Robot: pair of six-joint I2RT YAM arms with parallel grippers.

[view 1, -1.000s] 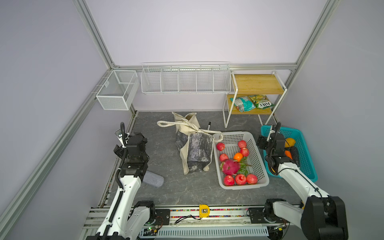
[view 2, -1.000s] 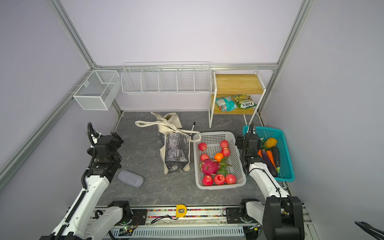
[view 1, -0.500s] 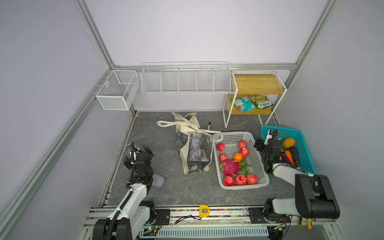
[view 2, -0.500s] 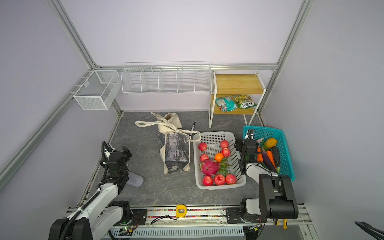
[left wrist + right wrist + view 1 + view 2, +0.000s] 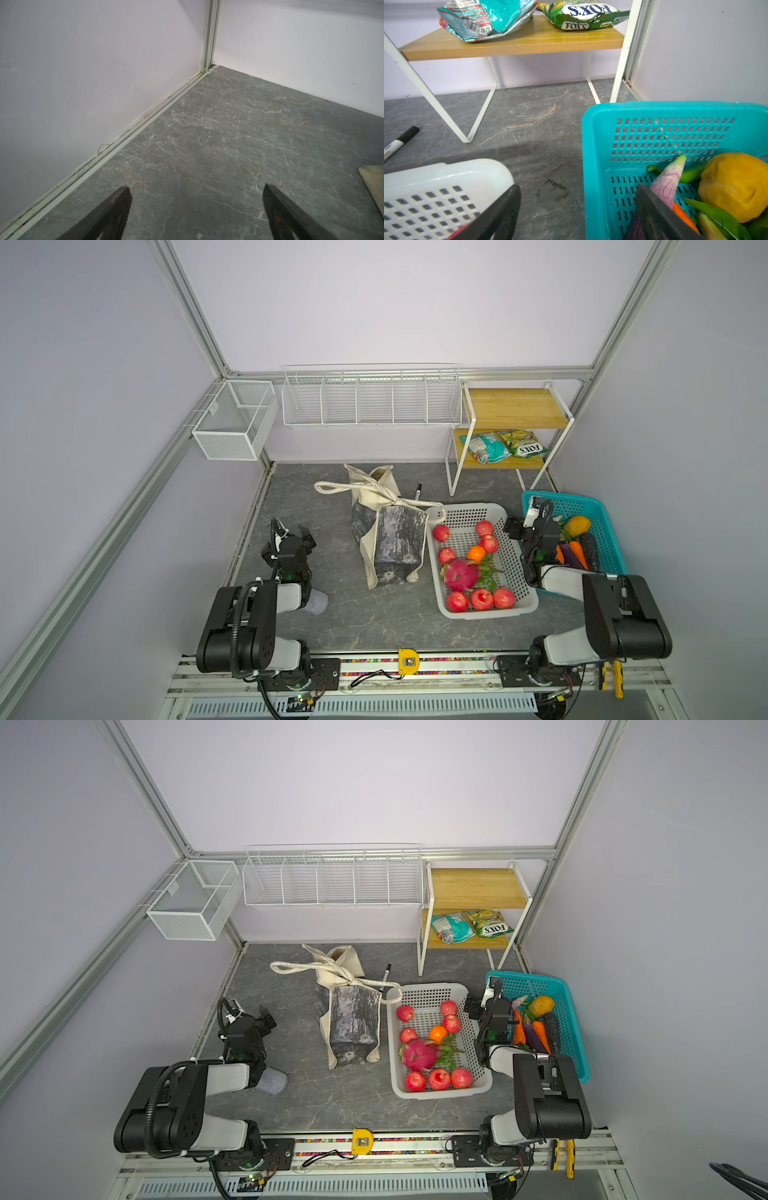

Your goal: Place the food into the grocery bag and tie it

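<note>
Mostly apples (image 5: 482, 599) in white basket (image 5: 490, 613); vegetables (image 5: 577, 554), teal basket (image 5: 579, 506).

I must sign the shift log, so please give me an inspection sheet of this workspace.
Surface: grey marbled tabletop, no spill seen.
Job's things: grocery bag mid-table; fruit in white basket; vegetables in teal basket; two snack packets on shelf.
Clutter: black marker behind the bag; grey case at front left.
Grippers: left gripper open, empty; right gripper open, empty, straddling the gap between the baskets.
Cables: loose wires on front rail.
Surroundings: white wire baskets on the walls.
</note>
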